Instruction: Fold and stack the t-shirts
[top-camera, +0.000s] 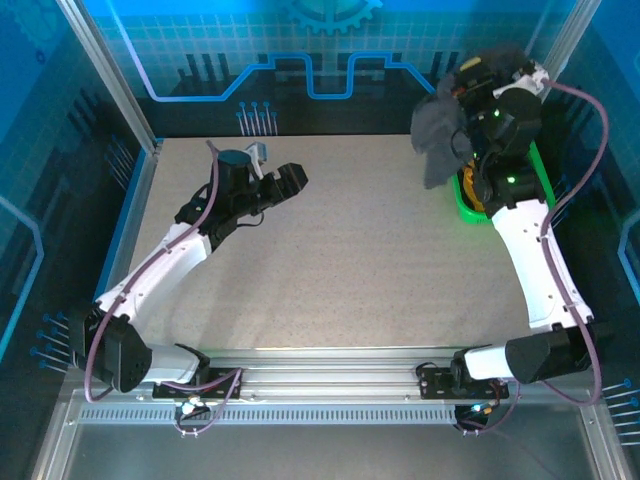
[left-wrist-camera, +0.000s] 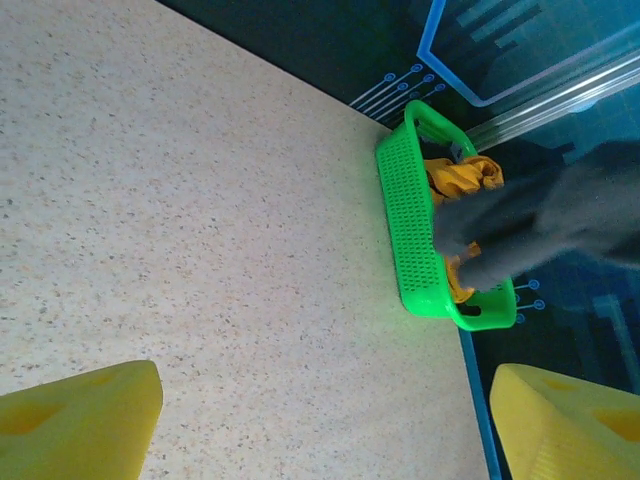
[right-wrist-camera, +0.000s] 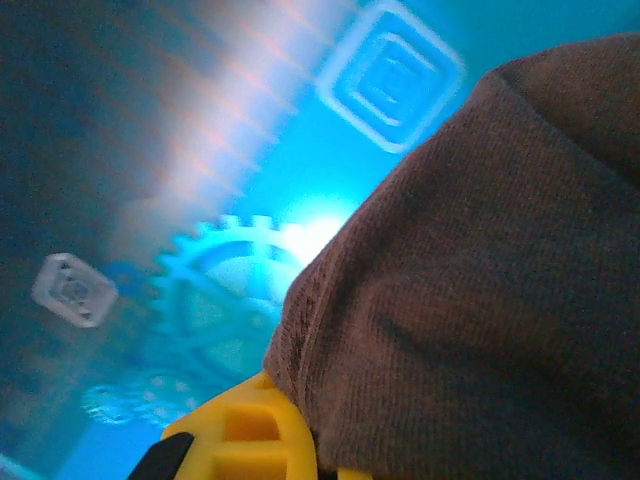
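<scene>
My right gripper is raised high at the back right, shut on the dark charcoal t-shirt, which hangs bunched below it above the green basket. In the right wrist view the dark cloth drapes over a yellow finger. The left wrist view shows the dark t-shirt hanging in front of the basket, with the orange t-shirt crumpled inside. My left gripper hovers open over the table's back left, nothing between its yellow fingers.
The speckled table spreads bare between the two arms. The basket stands at the table's far right edge by the blue wall panel. An aluminium frame post rises at the back left.
</scene>
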